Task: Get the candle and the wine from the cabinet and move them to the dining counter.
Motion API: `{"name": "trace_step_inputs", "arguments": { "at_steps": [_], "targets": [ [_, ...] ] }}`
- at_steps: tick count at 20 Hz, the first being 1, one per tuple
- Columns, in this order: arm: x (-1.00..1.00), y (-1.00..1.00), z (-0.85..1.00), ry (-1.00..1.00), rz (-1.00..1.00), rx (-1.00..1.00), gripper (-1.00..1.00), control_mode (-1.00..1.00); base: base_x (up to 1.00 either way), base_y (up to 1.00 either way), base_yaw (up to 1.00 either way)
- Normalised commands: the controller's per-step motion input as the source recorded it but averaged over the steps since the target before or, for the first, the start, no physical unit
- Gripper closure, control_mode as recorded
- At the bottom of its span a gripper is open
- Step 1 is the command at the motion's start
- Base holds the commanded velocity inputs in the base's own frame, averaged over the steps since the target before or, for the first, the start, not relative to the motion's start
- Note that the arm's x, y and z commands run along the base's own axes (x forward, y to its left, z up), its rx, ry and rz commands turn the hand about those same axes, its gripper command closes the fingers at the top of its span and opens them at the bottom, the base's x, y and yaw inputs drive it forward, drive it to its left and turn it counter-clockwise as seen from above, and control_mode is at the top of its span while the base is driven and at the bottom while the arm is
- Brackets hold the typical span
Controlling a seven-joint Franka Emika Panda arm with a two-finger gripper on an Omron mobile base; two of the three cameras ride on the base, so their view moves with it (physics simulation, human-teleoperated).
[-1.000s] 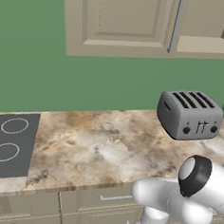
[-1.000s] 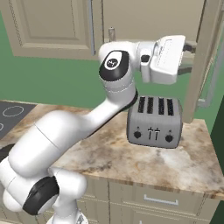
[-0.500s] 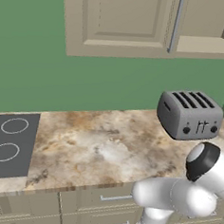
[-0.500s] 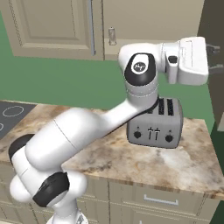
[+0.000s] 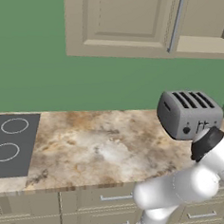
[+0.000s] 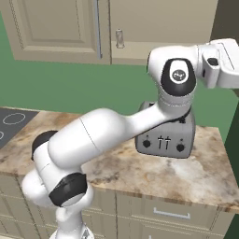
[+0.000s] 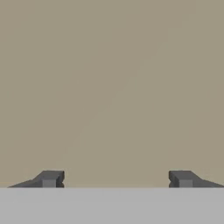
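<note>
A: Where is the gripper point(image 7: 116, 179)?

B: In the hand view its two dark tips sit far apart at the bottom, spread wide with nothing between them. Ahead of them is one flat beige surface, close up; I cannot tell which part of the cabinet it is.

A: And the arm point(image 6: 112, 135)?

B: In the right base view it rises from the lower left, bends over the worktop point(image 6: 186, 172) and carries its white hand to the right edge of the picture, up at the level of the cabinet's point(image 6: 60, 28) underside. The toaster point(image 6: 165, 137) stands behind its upper link.

A: The candle?

B: A small pale stub point(image 6: 119, 38) stands on the open shelf just right of the closed door with the grey bar handle point(image 6: 98, 28), well left of the hand.

A: The wine?

B: I cannot tell where it is.

A: And from the left?

B: The cabinet point(image 5: 126, 20) hangs above the green wall, the toaster point(image 5: 190, 113) stands at the worktop's point(image 5: 97, 146) right end, the cooktop point(image 5: 9, 141) at its left.
</note>
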Motion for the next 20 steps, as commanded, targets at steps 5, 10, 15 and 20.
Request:
{"name": "trace_step_inputs", "arguments": {
  "at_steps": [5, 10, 15, 20],
  "targets": [
    [0.32, -0.37, 0.00, 0.07, 0.10, 0.01, -1.00, -1.00, 0.00, 0.00, 0.00],
    [0.18, -0.01, 0.00, 0.08, 0.01, 0.00, -1.00, -1.00, 0.00, 0.00, 0.00],
    [-0.01, 0.66, -0.02, 0.06, 0.00, -0.05, -1.00, -1.00, 0.00, 0.00, 0.00],
    [-0.12, 1.00, 0.00, 0.02, 0.02, -0.10, -1.00, -1.00, 0.00, 0.00, 0.00]
  ]
}}
